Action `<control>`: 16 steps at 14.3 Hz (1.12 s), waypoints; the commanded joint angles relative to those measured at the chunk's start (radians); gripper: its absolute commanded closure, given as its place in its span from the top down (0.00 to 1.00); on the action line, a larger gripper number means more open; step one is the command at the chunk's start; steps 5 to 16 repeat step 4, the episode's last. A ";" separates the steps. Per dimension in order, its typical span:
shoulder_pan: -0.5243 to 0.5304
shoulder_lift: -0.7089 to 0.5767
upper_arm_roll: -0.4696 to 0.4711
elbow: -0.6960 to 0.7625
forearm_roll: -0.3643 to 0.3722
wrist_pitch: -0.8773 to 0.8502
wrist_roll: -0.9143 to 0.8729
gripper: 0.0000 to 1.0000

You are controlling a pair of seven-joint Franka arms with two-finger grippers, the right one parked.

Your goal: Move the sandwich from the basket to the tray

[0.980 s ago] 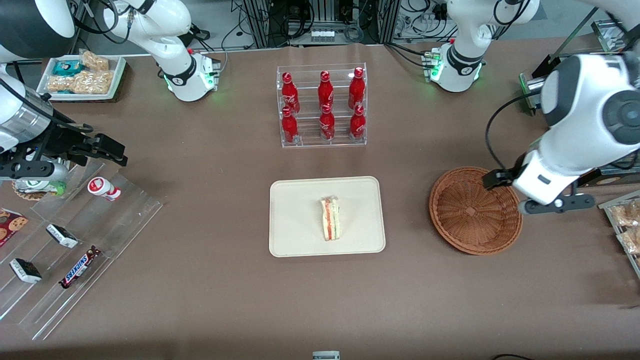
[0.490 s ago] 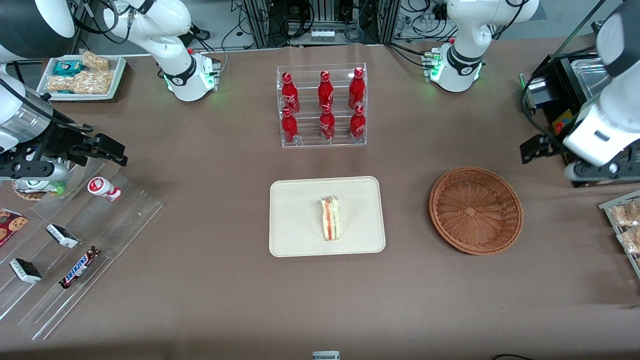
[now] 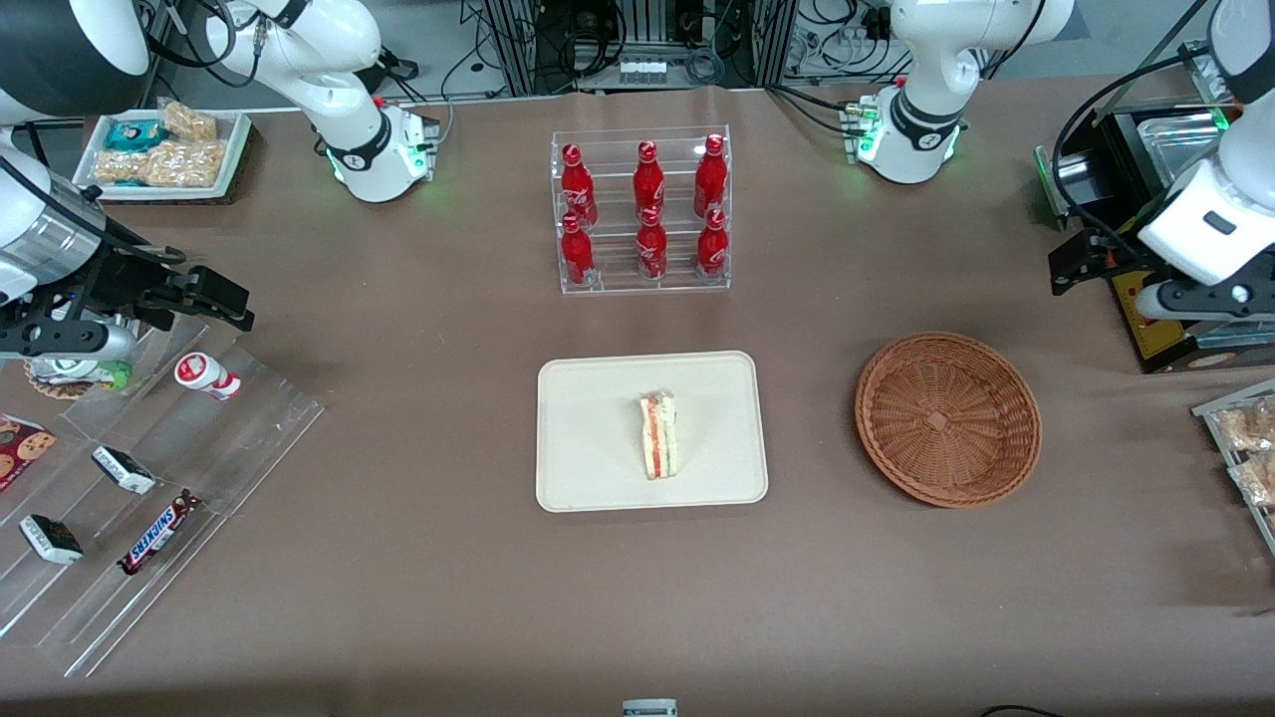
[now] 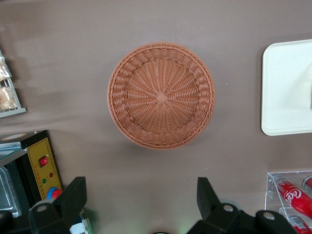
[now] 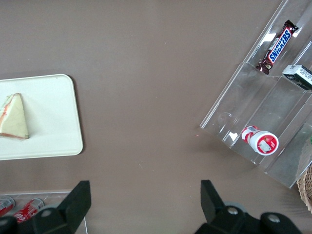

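the sandwich [image 3: 658, 434] lies on the tray [image 3: 598, 468], a little toward the basket's side of the tray's middle, cut edge up with its red and green layers showing, its point toward the front camera. in the right wrist view the sandwich [image 5: 13, 117] shows as a pale wedge on the tray [image 5: 53, 141]. the tray sits mid-table, at 6 o'clock from the bottle rack [image 3: 642, 211] and nearer the camera than it.

the basket [image 3: 947, 418] stands on the brown table [image 3: 448, 597] at 3 o'clock from the tray, well apart from it, with nothing in it. the left wrist view looks straight down into the basket [image 4: 161, 95] and catches an edge of the tray [image 4: 285, 87].

the gripper [image 3: 1081, 267] hangs above the table at about 1 o'clock from the basket, off its rim and toward the working arm's end, near a black box [image 3: 1136, 199]. its fingers [image 4: 75, 195] stand wide apart and hold nothing; only bare table lies between them.

snack packets [image 3: 1250, 448] lie at 3 o'clock from the basket, at the table's edge.
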 commanded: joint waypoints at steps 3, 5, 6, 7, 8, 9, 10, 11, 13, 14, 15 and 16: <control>0.001 0.002 -0.008 -0.011 -0.012 0.047 0.019 1.00; -0.005 0.005 -0.008 -0.011 -0.012 0.047 0.019 1.00; -0.005 0.005 -0.008 -0.011 -0.012 0.047 0.019 1.00; -0.005 0.005 -0.008 -0.011 -0.012 0.047 0.019 1.00; -0.005 0.005 -0.008 -0.011 -0.012 0.047 0.019 1.00; -0.005 0.005 -0.008 -0.011 -0.012 0.047 0.019 1.00; -0.005 0.005 -0.008 -0.011 -0.012 0.047 0.019 1.00; -0.005 0.005 -0.008 -0.011 -0.012 0.047 0.019 1.00; -0.005 0.005 -0.008 -0.011 -0.012 0.047 0.019 1.00; -0.005 0.005 -0.008 -0.011 -0.012 0.047 0.019 1.00; -0.005 0.005 -0.008 -0.011 -0.012 0.047 0.019 1.00; -0.005 0.005 -0.008 -0.011 -0.012 0.047 0.019 1.00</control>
